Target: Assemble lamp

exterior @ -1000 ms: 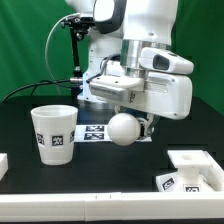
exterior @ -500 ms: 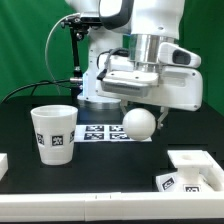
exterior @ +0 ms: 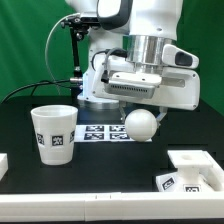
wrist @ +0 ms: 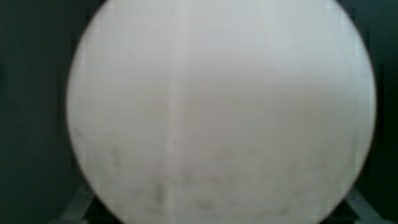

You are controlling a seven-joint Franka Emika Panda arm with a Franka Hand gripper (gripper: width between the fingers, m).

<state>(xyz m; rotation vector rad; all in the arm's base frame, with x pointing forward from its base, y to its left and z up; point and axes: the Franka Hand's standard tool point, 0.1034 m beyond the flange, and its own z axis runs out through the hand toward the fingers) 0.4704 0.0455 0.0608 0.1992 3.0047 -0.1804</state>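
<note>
The black table [exterior: 100, 170] carries the shade [exterior: 55, 133], mouth up, the marker board [exterior: 100, 133] and the base [exterior: 195, 165].

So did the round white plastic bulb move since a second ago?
Yes. The round-headed matte white plastic bulb went toward the exterior view's right and slightly up, judged against the flat white marker board.

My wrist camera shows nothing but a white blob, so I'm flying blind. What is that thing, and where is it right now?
Observer: That is the round head of the bulb, held in the gripper and apparently lifted off the table, near the marker board.
Operator: Where is the base?
Observer: The base lies on the table, low at the exterior view's right.
Operator: And the shade?
Observer: The shade stands upright, mouth up, at the exterior view's left.
</note>
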